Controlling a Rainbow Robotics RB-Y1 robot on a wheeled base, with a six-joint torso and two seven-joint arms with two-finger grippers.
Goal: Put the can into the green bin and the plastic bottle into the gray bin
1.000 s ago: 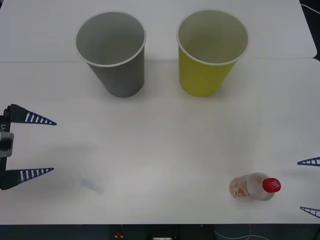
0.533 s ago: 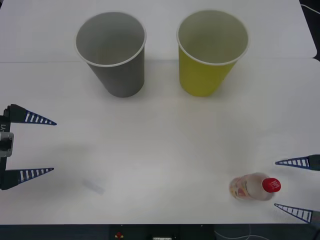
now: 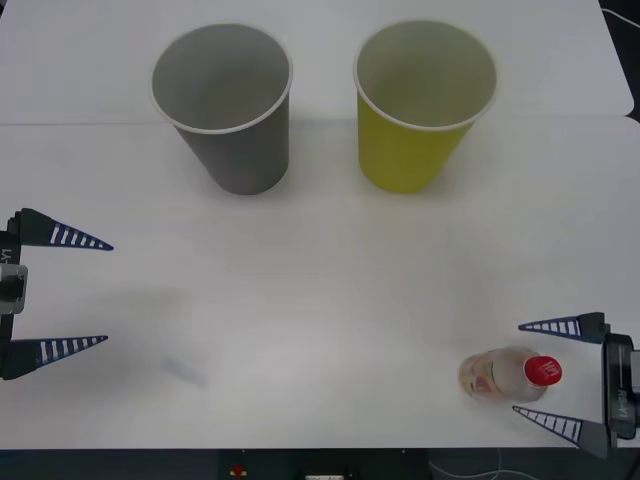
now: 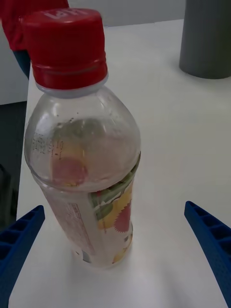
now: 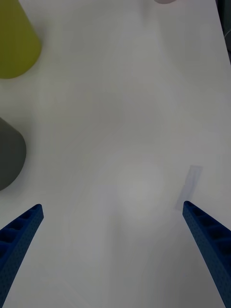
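Note:
The plastic bottle stands upright near the table's front right edge, clear with a red cap and a fruit label. My right gripper is open, its two blue fingers reaching either side of the bottle's cap end, not touching it. My left gripper hangs open at the left edge over bare table. The gray bin stands at the back left, the green bin at the back right. The can is out of view.
The white table has wide free room between the bins and the front edge. A small faint smudge lies near the front left. The table's front edge runs just in front of the bottle.
My right gripper has moved left from the right edge until its open fingers flank the bottle. The left arm, bottle and bins have stayed still.

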